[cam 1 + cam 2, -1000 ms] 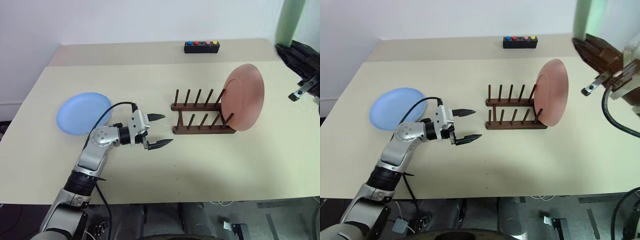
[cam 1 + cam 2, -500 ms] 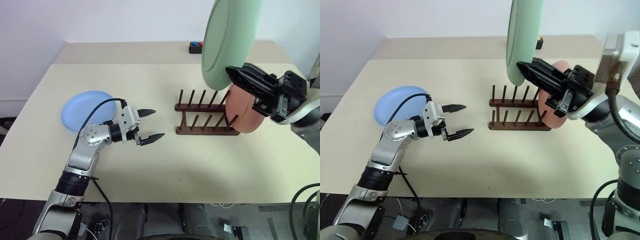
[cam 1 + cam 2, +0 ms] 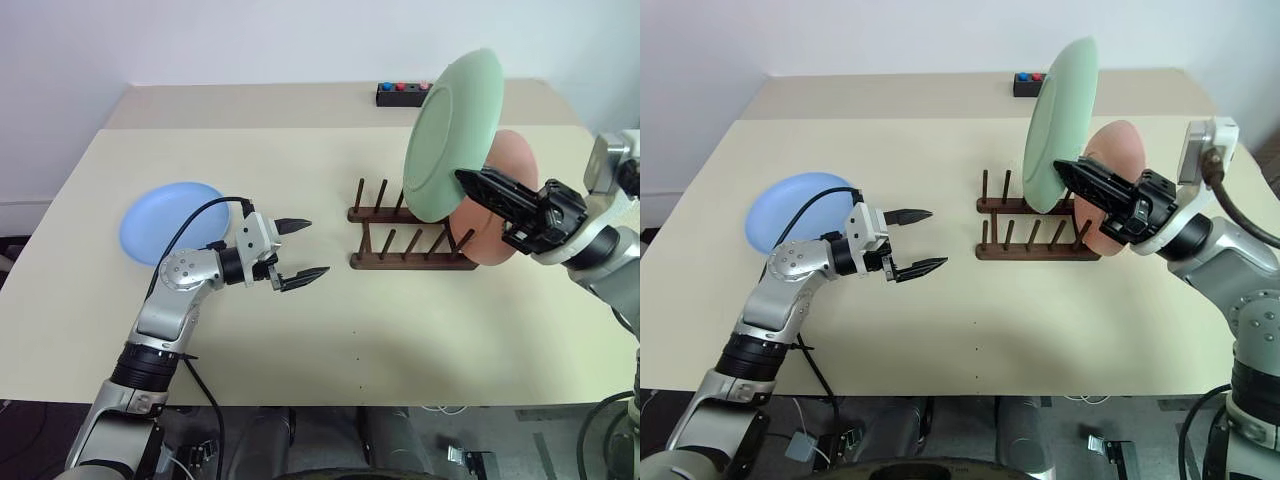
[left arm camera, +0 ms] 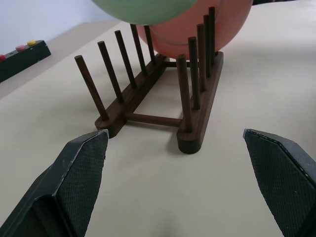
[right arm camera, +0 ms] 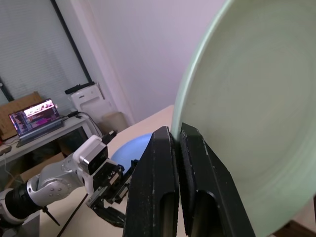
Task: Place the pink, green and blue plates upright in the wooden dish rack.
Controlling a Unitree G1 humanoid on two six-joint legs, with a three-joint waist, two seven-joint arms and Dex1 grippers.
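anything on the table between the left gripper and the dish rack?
Nothing: bare tabletop separates the open left gripper from the near end of the wooden dish rack. The left wrist view shows it best, and both eye views agree.

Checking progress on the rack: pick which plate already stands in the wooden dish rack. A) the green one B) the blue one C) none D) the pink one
D: the pink plate stands upright at the end of the wooden dish rack, while the right gripper holds the green plate above it and the blue plate lies flat.
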